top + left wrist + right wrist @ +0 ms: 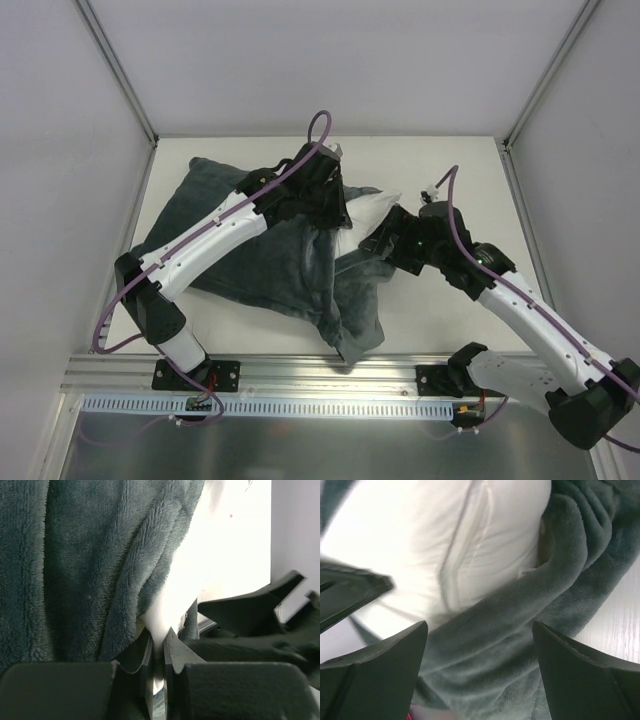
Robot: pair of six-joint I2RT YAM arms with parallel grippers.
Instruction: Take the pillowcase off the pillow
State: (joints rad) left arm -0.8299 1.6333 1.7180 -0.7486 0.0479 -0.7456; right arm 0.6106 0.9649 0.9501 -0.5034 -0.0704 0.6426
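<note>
Top external shows us the pillowcase (270, 270) sprawled centre-left on the table (450, 180), the pillow (372, 207) poking out at its 3 o'clock edge, crowded by both wrists. Only our wrist views tell more: the left gripper (158, 641) pinches white pillow cloth, and the right gripper (479, 635) stands spread over plush.

The table (440, 170) is a flat white surface enclosed by plain light-grey panels: a back wall (330, 60), a left wall (50, 200) and a right wall (600, 150). Two aluminium uprights, the left post (115, 65) and the right post (550, 70), run along the joints between these panels down to the table's far corners. Along the near edge lies an aluminium rail (320, 370), with a white slotted strip (300, 407) just beside it and a dull metal sheet (300, 450) nearest the viewer.
</note>
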